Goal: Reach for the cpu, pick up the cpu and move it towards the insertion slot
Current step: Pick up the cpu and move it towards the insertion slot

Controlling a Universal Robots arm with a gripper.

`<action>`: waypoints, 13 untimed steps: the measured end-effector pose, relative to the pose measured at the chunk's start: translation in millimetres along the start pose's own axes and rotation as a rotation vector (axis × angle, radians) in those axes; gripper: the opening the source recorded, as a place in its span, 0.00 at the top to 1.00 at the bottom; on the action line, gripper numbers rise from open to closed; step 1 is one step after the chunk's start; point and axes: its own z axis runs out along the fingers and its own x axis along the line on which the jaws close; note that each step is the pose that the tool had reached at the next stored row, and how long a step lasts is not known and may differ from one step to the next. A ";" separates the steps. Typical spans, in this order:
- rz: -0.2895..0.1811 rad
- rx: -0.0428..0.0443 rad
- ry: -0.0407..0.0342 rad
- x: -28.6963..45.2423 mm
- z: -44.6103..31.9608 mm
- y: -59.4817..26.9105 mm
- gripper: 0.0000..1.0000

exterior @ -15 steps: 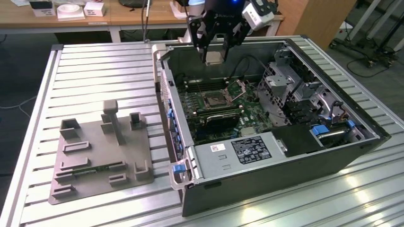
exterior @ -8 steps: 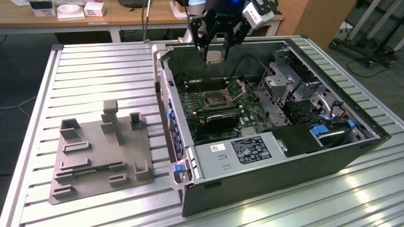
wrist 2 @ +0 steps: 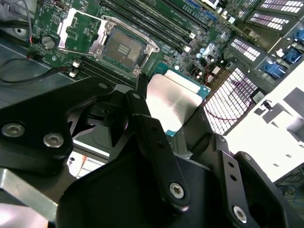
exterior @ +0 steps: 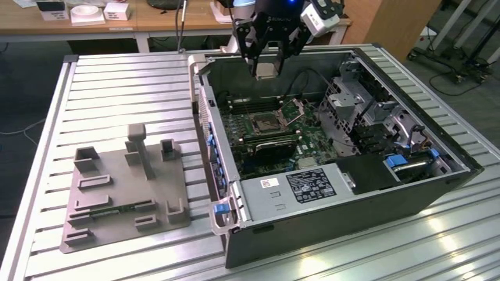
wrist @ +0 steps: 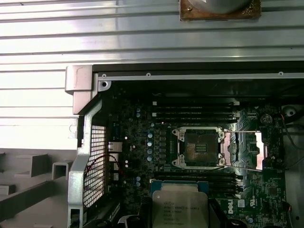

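My gripper (exterior: 266, 69) hangs over the far end of the open computer case, shut on the cpu (exterior: 266, 71). In the second wrist view the cpu (wrist 2: 173, 97) shows its pale silvery top and green edge between the two black fingers (wrist 2: 142, 118). The first wrist view shows the cpu (wrist: 178, 206) lying level and printed side up. The insertion slot (exterior: 262, 124) lies on the green motherboard below and a little nearer than the gripper. Its hinged frame plate (wrist: 244, 149) is swung open beside the dark socket (wrist: 199, 147). The slot (wrist 2: 124, 47) lies apart from the cpu.
The case's walls (exterior: 211, 134) enclose the motherboard, with long memory slots (wrist: 194, 111) beside the socket. A white-labelled grey box (exterior: 308, 186) and drive cages (exterior: 367, 111) fill the near and right parts. A grey plastic fixture (exterior: 125, 187) sits on the slatted metal table (exterior: 117, 88).
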 end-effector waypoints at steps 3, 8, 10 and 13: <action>0.000 -0.0001 0.0002 -0.1 0.1 0.0 0.45; 0.000 0.0000 0.0002 -2.0 0.9 0.8 0.45; 0.000 -0.0001 0.0002 -6.6 1.8 2.0 0.45; 0.000 0.0000 0.0002 -13.8 3.1 3.7 0.45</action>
